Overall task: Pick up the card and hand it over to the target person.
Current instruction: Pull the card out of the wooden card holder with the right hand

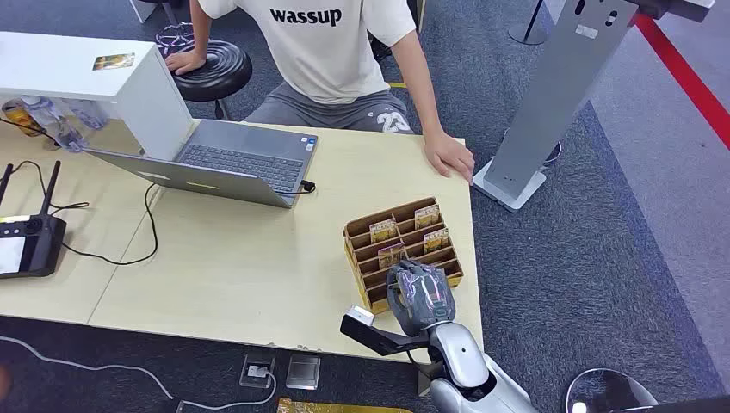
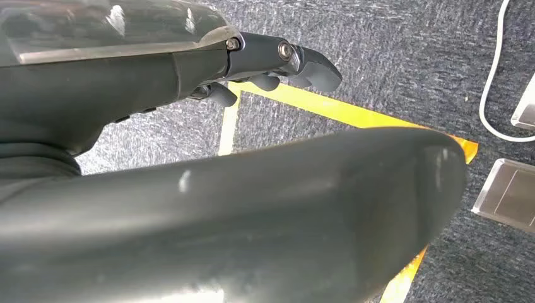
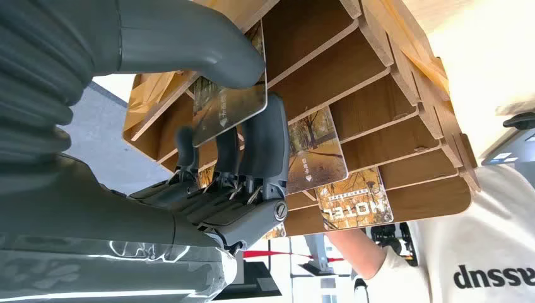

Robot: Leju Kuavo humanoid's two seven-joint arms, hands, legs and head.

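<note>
Right robot hand (image 3: 208, 158) at wooden card rack (image 1: 403, 249) near counter (image 1: 241, 267) edge, thumb and fingers (image 3: 265, 145) pinching card (image 3: 230, 104) in slot, ready to lift. Person (image 1: 336, 52) waits opposite. Left robot hand (image 2: 277, 60) hangs, holding nothing, fingers curled.

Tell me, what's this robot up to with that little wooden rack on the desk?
The robot's right hand is reaching into the wooden card rack at the table's near right corner. In the right wrist view, its thumb and fingers pinch one card in its slot, and other cards stand in the slots beside it. A person in a white shirt sits across the table, one hand resting on its edge. The left hand hangs over the carpet, holding nothing.
</note>
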